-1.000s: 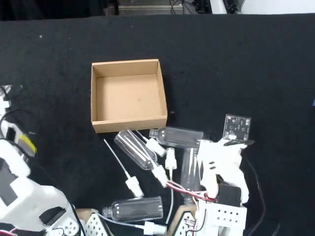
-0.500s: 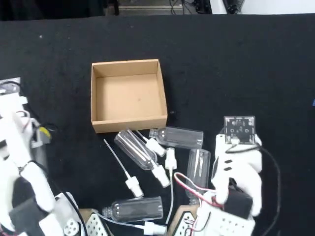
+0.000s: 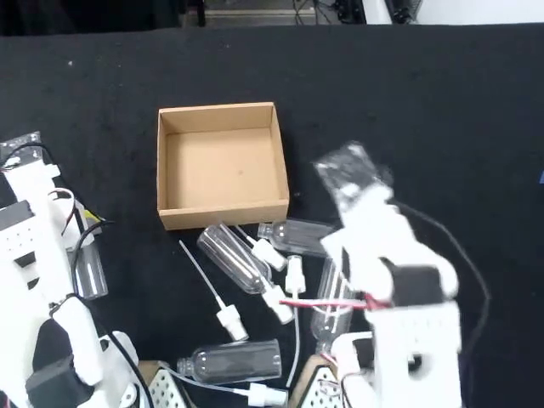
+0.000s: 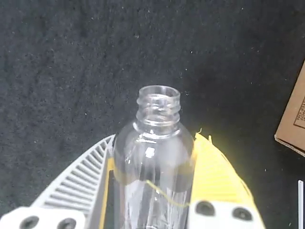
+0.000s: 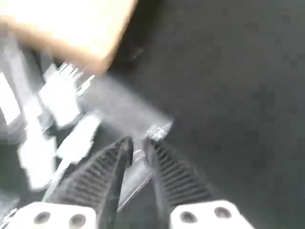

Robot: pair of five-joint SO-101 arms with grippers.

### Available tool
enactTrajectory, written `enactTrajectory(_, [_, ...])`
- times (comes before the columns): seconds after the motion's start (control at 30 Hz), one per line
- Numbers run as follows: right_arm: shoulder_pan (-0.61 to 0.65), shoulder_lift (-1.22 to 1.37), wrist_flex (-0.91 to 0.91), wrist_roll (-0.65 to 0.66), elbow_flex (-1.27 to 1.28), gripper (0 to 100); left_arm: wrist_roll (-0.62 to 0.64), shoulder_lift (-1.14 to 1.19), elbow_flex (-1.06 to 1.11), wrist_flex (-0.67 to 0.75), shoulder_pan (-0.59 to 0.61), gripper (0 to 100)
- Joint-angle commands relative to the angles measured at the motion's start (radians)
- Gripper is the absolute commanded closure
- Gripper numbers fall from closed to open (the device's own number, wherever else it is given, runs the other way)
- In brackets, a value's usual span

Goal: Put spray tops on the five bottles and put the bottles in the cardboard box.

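My left gripper (image 4: 155,138) is shut on a clear, uncapped bottle (image 4: 157,114), neck pointing away from the wrist. In the high view this bottle (image 3: 89,270) hangs at the table's left, well left of the cardboard box (image 3: 170,170). Three more open bottles lie in front of the box: one (image 3: 306,235) by its front right corner, one (image 3: 234,257) slanted, one (image 3: 231,361) near the front edge. Another bottle (image 3: 331,299) lies partly under my right arm (image 3: 382,242). White spray tops (image 3: 229,320) are scattered among them. My right gripper (image 5: 137,142) hovers shut and empty over this pile.
The box stands open and empty at centre left. Black cloth (image 3: 425,102) covers the table, with free room behind and to the right of the box. Both arm bases (image 3: 161,387) crowd the front edge. A long dip tube (image 3: 200,272) lies slanted beside the bottles.
My left arm moved level at the left with the bottle in its gripper. My right arm swung from the right of the pile back over it, toward the box's front right corner.
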State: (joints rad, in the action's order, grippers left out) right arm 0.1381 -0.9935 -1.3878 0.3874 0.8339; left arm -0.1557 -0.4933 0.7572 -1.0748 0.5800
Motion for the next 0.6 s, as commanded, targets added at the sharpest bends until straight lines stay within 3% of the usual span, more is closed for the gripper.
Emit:
enactTrajectory(0.0, [0.147,0.157,-0.038,-0.069,-0.099,87.4,0.008,-0.043,-0.012,0.012,0.018,97])
enactTrajectory(0.17, [0.345,0.255,-0.023,-0.124,-0.107,85.8,-0.005,-0.051,-0.019,0.012,0.085,97])
enactTrajectory(0.3, [0.466,0.259,-0.002,-0.166,-0.099,87.1,-0.104,-0.04,-0.028,0.011,0.151,97])
enactTrajectory(0.57, [0.565,0.265,0.14,-0.172,0.01,87.0,-0.189,-0.038,-0.082,0.009,0.28,97])
